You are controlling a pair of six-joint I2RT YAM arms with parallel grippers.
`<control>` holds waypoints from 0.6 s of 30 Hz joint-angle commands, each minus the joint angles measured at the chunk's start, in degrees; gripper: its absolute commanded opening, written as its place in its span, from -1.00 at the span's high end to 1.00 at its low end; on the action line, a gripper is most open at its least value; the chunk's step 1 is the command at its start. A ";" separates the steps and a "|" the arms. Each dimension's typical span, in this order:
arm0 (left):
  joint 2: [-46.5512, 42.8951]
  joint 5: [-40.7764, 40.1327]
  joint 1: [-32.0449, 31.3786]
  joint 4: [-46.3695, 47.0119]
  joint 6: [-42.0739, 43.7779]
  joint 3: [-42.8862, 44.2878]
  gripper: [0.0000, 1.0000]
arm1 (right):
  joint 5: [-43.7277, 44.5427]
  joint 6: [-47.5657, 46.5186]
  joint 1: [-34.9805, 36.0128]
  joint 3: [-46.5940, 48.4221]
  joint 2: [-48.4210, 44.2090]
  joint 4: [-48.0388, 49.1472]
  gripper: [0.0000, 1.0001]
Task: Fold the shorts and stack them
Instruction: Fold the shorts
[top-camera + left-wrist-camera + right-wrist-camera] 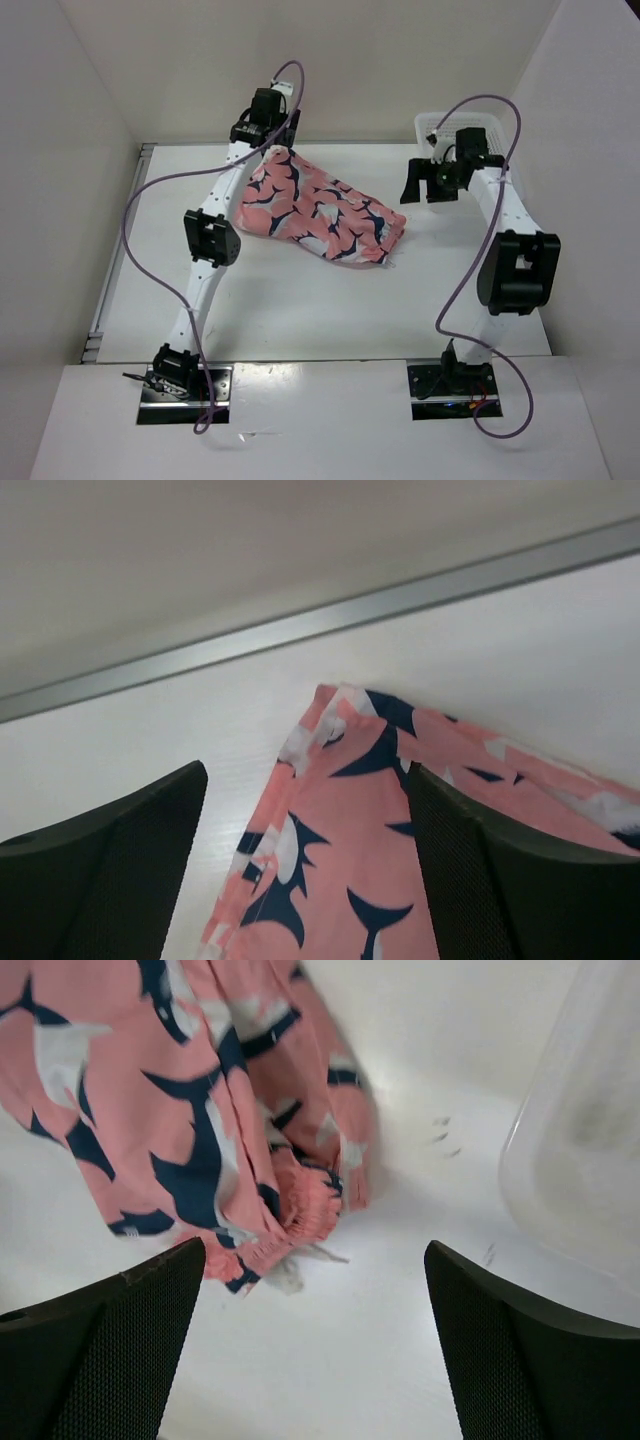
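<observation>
While the white desk (300,320) fills most of the overhead view, only one garment lies on it: the shorts (320,212), just above the middle of the frame. They slant from upper left down to lower right. They form a lopsided wedge, broad at the upper-left end and bunched narrow at the lower-right end, and look doubled over rather than spread flat. A white mesh basket (432,122) stands in the upper right corner, apart from the fabric.

Over the upper-left corner of the shorts hangs the left claw (305,775). Its fingers are spread wide, with the corner of the cloth lying flat between and below them, so it grips nothing. Further right in the overhead view, just below the basket, the right claw (424,188) is equally wide apart and empty. It sits beside the narrow end of the shorts without touching them. In the right wrist view that end shows a gathered waistband (300,1200) with a small white scrap (295,1265) poking out at the lower middle.

My reading is that a first fold is laid and the step in hand is tidying it into a compact shape. The next move likely calls for pinching both ends cleanly, top layers together, and carrying one end over the other without dragging the lower layer askew.
</observation>
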 commanded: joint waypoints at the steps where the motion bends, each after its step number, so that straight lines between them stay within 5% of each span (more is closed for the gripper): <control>1: -7.29 3.09 2.60 -7.62 0.03 3.44 -0.78 | 12.41 -1.58 7.71 0.38 -10.51 10.15 -0.89; 3: -8.70 5.81 5.31 -13.59 0.03 3.97 -0.78 | 22.53 -1.59 11.60 -2.00 -13.86 14.20 -0.89; 8: -12.92 14.35 10.86 -22.31 0.03 -6.64 -0.81 | 28.09 -1.86 18.55 -3.24 -6.70 14.49 -0.74; 13: -17.40 15.67 15.17 -16.26 0.03 -25.89 -0.89 | 32.57 -1.85 19.26 1.40 5.63 16.41 -0.78; 18: -17.94 22.43 14.65 -14.76 0.03 -34.69 -0.96 | 33.19 -4.83 19.26 9.57 15.56 16.41 -0.88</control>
